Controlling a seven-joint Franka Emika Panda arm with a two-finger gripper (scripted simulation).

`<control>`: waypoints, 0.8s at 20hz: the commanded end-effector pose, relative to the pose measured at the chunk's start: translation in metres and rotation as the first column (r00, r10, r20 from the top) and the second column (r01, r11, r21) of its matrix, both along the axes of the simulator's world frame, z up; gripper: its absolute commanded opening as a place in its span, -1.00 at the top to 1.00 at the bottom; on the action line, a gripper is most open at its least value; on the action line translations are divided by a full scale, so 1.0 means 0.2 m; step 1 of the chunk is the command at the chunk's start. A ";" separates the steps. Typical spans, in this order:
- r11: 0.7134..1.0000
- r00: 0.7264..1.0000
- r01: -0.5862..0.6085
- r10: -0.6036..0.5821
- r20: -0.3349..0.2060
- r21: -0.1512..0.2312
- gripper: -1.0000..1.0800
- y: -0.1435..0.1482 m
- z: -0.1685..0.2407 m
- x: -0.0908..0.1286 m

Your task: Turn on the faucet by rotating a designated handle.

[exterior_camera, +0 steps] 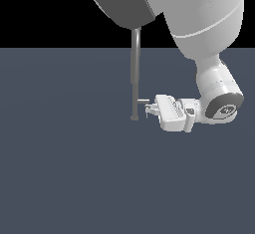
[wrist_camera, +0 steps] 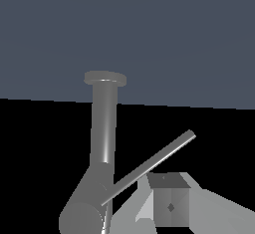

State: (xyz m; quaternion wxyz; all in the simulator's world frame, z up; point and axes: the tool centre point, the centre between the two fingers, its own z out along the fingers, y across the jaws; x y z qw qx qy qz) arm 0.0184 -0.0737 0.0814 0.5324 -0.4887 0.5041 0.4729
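The faucet (exterior_camera: 134, 73) is a slender grey upright pipe with a thicker upper sleeve. Its top is hidden behind my arm, and its small round base (exterior_camera: 134, 118) rests on the floor. The handle (exterior_camera: 143, 100) is a short grey stub sticking out of the pipe toward the exterior view's right. My gripper (exterior_camera: 149, 109) lies level, its fingertips at the end of the stub, just right of the pipe. In the wrist view the pipe (wrist_camera: 104, 123) and the handle's thin pin (wrist_camera: 149, 166) are close up. One finger (wrist_camera: 169, 205) shows beside the pin, set off to one side, so the jaws stand open.
The flat dark grey-blue floor (exterior_camera: 60, 168) stretches around the faucet. My large white arm (exterior_camera: 209, 24) hangs over the scene from the upper right in the exterior view and covers the faucet's arch.
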 end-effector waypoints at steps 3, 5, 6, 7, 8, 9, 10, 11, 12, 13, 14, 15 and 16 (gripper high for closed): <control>1.000 0.999 0.009 -0.010 -0.042 -0.011 1.00 0.00 -0.17 -0.02; 1.000 1.000 0.003 -0.003 -0.006 -0.005 1.00 0.00 -0.05 0.03; 1.000 1.000 0.003 -0.003 -0.009 -0.005 1.00 0.00 -0.07 0.03; 1.000 1.000 0.004 -0.004 -0.011 -0.006 1.00 0.00 -0.08 0.04; 1.000 1.000 0.004 -0.004 -0.014 -0.006 1.00 0.00 -0.09 0.05; 1.000 1.000 0.004 -0.005 -0.016 -0.006 1.00 0.00 -0.11 0.05; 1.000 1.000 0.005 -0.005 -0.019 -0.007 1.00 0.00 -0.12 0.06; 1.000 1.000 0.005 -0.005 -0.021 -0.007 1.00 0.00 -0.14 0.07; 1.000 1.000 0.006 -0.006 -0.024 -0.008 1.00 0.00 -0.15 0.07; 1.000 1.000 0.006 -0.006 -0.026 -0.008 1.00 -0.01 -0.16 0.08; 1.000 1.000 0.007 -0.007 -0.028 -0.008 1.00 -0.01 -0.18 0.09; 1.000 1.000 0.007 -0.007 -0.031 -0.009 1.00 -0.01 -0.19 0.09; 1.000 0.999 0.007 -0.008 -0.033 -0.009 1.00 -0.01 -0.21 0.10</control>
